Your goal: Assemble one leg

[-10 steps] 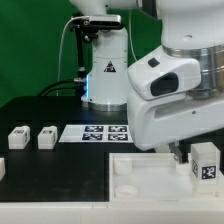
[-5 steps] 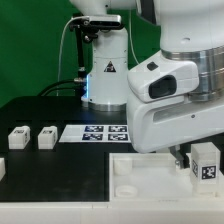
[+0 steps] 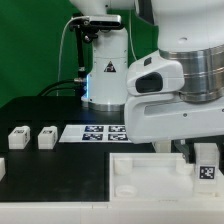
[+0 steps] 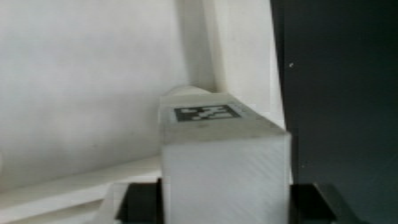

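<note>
Leg clamped in my hand over the panel; any tilt, I reckon, snags its rim.

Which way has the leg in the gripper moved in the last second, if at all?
Not at all: the leg seems to have stayed in place against the panel, without drifting sideways.

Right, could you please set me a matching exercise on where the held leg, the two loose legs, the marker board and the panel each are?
Things:
1. held leg
2. loose legs
3. marker board
4. panel

Places:
A. flat on the table, mid-scene
B. in the gripper, exterior view's right
C. foreground, beneath the gripper
D. side by side, exterior view's left

Pairs: 1-B; 2-D; 3-A; 4-C.
</note>
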